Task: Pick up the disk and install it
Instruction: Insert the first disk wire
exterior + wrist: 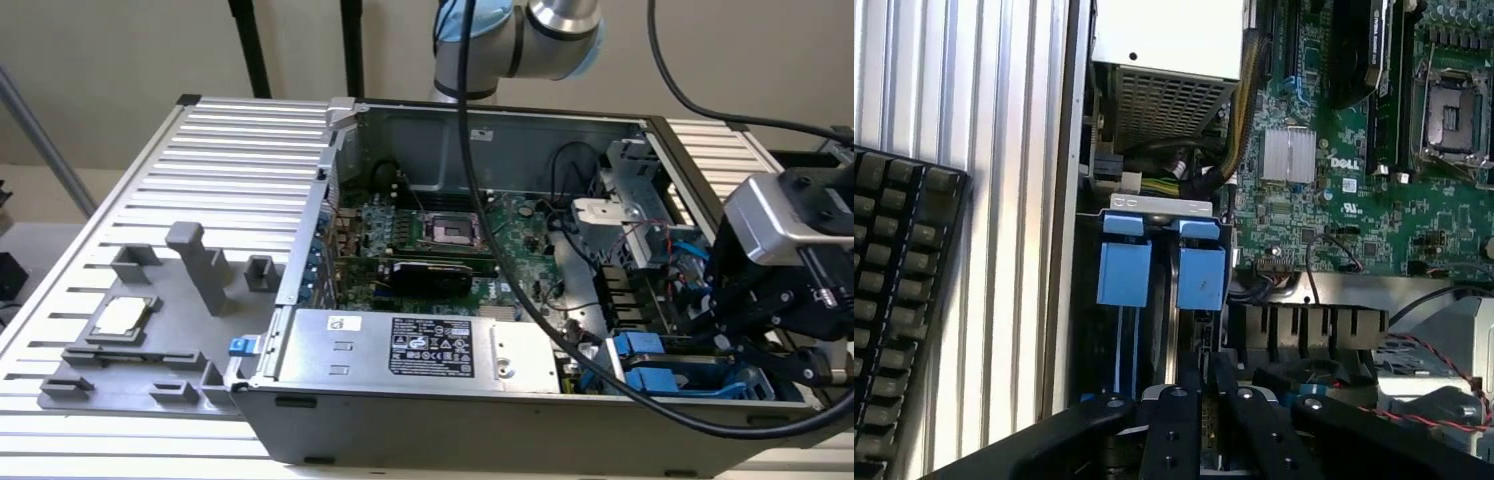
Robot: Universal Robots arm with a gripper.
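The disk (1199, 280) stands on edge in the drive bay at the corner of the open computer case (441, 430). Its two blue end tabs sit side by side, and a blue rail (1122, 350) runs back toward my fingers. In the exterior view the blue tabs (647, 362) show at the case's lower right. My gripper (1206, 405) hangs right over the bay, its black fingers (1172, 420) drawn close together on a thin edge of the disk. In the exterior view the gripper (737, 350) reaches down into that same corner.
A large silver box (414, 350) with a black-and-white label lies beside the bay, and the green motherboard (441, 240) lies behind it. Thick black cables (534, 310) cross the case. A small square chip (120, 315) rests on the grey fixture at the exterior view's left. A keyboard (894, 300) lies outside the case wall.
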